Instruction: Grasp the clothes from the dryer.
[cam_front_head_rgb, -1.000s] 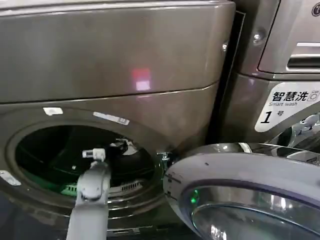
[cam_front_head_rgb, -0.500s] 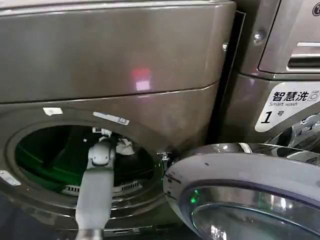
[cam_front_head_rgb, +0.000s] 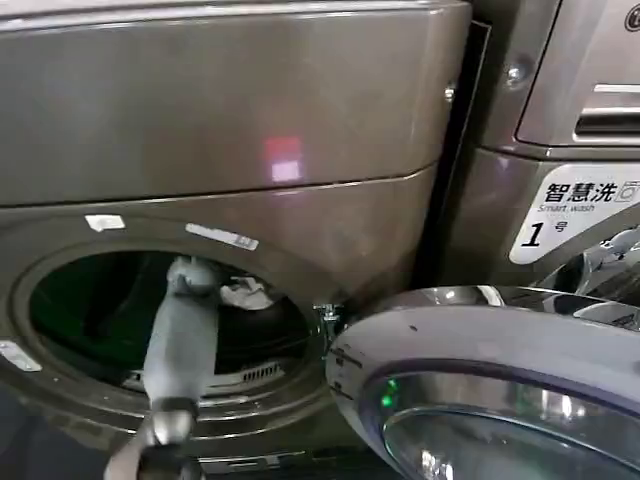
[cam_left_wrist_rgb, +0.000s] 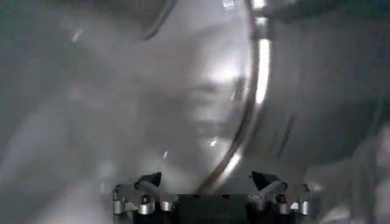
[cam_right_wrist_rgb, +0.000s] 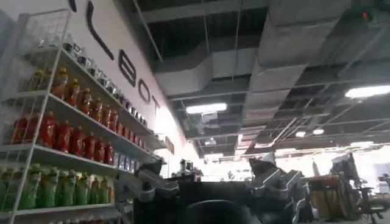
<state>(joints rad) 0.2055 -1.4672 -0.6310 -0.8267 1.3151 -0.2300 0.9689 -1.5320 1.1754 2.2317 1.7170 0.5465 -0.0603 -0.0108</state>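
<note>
The left gripper (cam_left_wrist_rgb: 210, 189), jaws spread wide, is reaching deep into the dryer (cam_front_head_rgb: 230, 130) toward the clothes (cam_front_head_rgb: 247, 293); right jaws parted, idling aloft.

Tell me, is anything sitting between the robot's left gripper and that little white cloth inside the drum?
No. In the head view the left gripper reaches into the dryer, with the clothes right beside it and nothing between them.

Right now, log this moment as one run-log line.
left claw: open, inside drum | clothes: in dryer, not yet grasped | door: open | right claw: away, pointing toward ceiling
</note>
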